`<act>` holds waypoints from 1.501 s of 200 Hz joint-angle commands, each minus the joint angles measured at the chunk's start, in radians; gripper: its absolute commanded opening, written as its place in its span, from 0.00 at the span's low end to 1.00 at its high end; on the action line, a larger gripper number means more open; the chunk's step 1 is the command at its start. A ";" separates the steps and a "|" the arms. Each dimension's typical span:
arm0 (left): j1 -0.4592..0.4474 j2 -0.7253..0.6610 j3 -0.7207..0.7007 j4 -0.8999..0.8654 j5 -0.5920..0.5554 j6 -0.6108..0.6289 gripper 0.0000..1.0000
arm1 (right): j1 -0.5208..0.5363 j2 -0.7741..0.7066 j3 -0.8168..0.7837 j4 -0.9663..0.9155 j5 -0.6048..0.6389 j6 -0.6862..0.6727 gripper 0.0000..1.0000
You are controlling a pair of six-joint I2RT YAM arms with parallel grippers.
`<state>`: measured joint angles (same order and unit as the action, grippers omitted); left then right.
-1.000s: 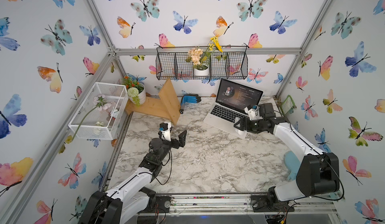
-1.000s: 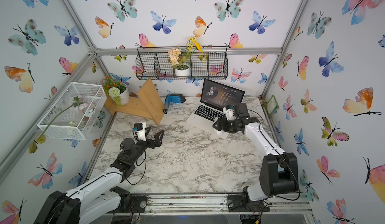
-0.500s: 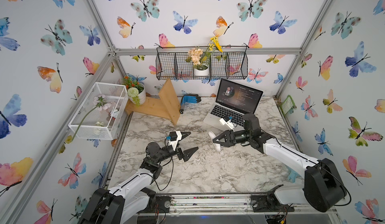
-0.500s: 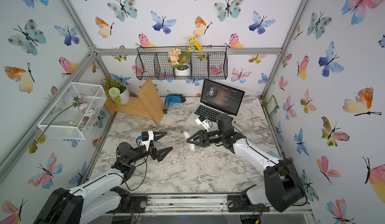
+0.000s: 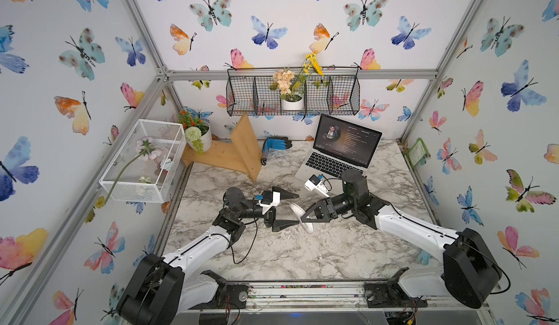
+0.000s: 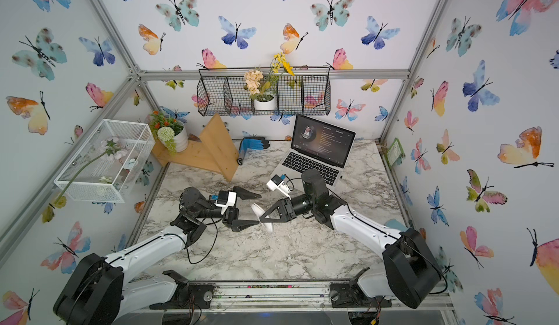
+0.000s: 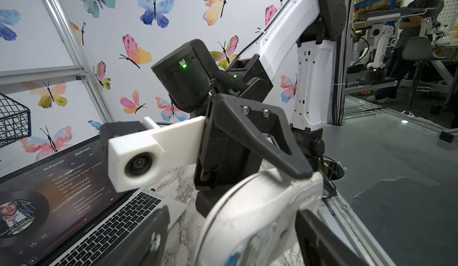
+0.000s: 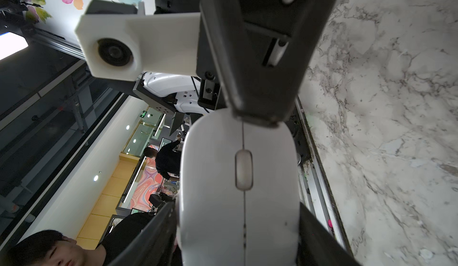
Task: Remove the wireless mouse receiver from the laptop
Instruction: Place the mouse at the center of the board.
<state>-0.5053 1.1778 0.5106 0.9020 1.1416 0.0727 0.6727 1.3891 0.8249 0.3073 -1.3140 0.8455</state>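
Seemingly mid-handover, right fingers [image 5: 316,213] clamp the mouse [image 5: 303,220] above the worktop [image 5: 302,257], and left fingers [image 5: 284,224], apart round its free end, must close squarely next; the laptop [image 5: 332,163] sits open behind, its receiver too small to make out.

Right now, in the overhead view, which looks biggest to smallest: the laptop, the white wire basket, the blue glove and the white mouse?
1. white wire basket
2. laptop
3. blue glove and white mouse: they look alike. The mouse is up off the table, nearer the camera and tilted, so I won't rank them.
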 commanded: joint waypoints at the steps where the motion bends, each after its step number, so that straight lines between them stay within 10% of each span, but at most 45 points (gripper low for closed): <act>1: -0.043 0.005 0.017 -0.097 0.098 0.065 0.81 | 0.001 0.031 0.015 0.086 -0.062 0.017 0.50; 86: -0.075 0.030 0.152 -0.473 0.171 0.261 0.39 | -0.086 0.001 0.106 -0.218 -0.109 -0.180 0.50; 162: -0.044 0.070 0.150 -0.443 0.054 0.164 0.27 | -0.168 0.016 0.142 -0.306 -0.035 -0.194 0.47; 185: 0.012 0.153 0.138 -0.322 0.014 -0.038 0.28 | -0.345 -0.011 0.229 -0.615 0.287 -0.378 0.52; 210: 0.045 0.241 0.095 -0.156 -0.102 -0.269 0.28 | -0.384 -0.011 0.313 -0.854 1.092 -0.504 0.56; 232: 0.044 0.328 0.127 -0.188 -0.110 -0.341 0.27 | -0.398 -0.015 0.258 -0.784 1.445 -0.530 0.60; 271: 0.045 0.451 0.198 -0.286 -0.050 -0.347 0.28 | -0.836 0.056 0.072 -0.508 0.976 -0.430 0.61; 300: 0.045 0.568 0.270 -0.396 -0.030 -0.313 0.28 | -0.953 0.222 0.095 -0.460 0.864 -0.422 0.61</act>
<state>-0.4591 1.6619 0.7227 0.5907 1.0721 -0.2436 -0.2359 1.5112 0.9195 -0.2268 -0.2848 0.3992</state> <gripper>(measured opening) 0.340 0.610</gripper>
